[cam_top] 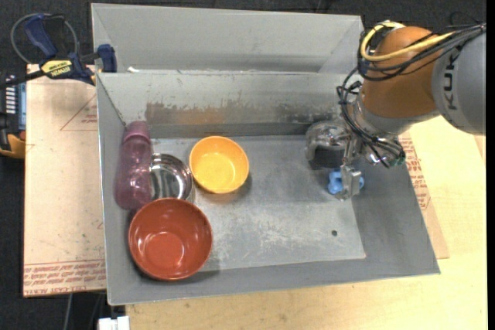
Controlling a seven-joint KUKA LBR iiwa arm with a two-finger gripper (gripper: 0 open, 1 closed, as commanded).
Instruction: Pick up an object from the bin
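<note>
The claw (346,180) is low at a small blue thing (336,184) on the right of the bin (286,224); open or closed I cannot tell, and the lift is not yet done

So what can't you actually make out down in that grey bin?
- Camera view, small blue piece at the gripper: too small, partly covered by it; held or not, unclear.
- Camera view, shiny round metal bowl: edges hidden by the pink plastic bottle and red round bowl.
</note>
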